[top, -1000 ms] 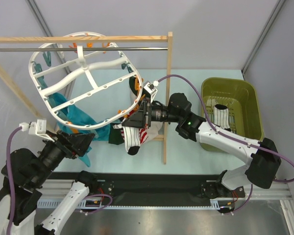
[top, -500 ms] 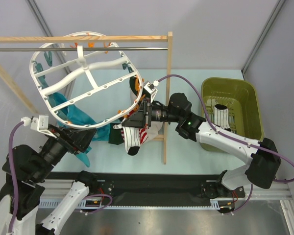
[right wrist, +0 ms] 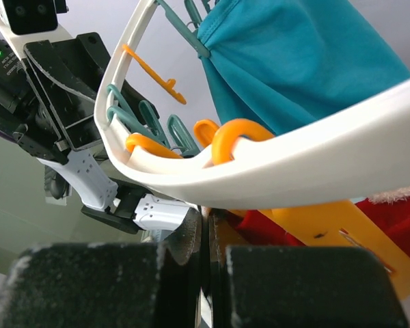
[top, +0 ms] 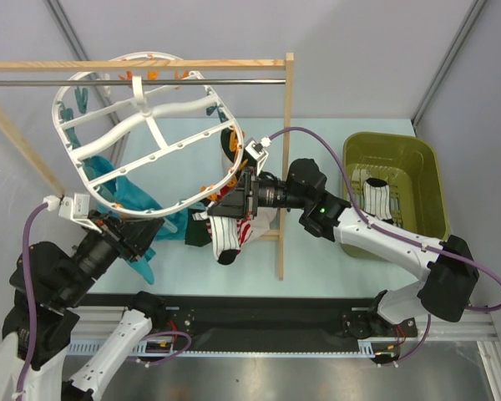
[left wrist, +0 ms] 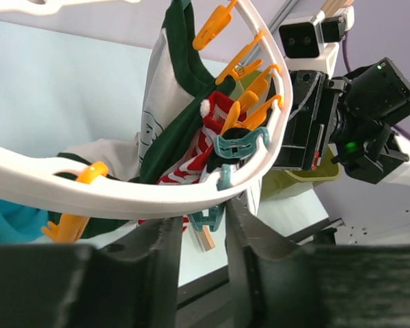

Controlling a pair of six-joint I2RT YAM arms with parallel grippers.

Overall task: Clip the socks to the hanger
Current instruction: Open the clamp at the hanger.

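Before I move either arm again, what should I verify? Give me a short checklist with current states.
1. Hanger hooked over the metal rod: ok.
2. Left gripper hold: it straddles a teal clip; actual grip cannot tell.
3. Right gripper closed: ok; what it pinches, cannot tell.
4. Red-and-white sock hangs among the orange clips; clamped or not, cannot tell.
5. Green bin emptied: not ok, a striped sock lies inside.
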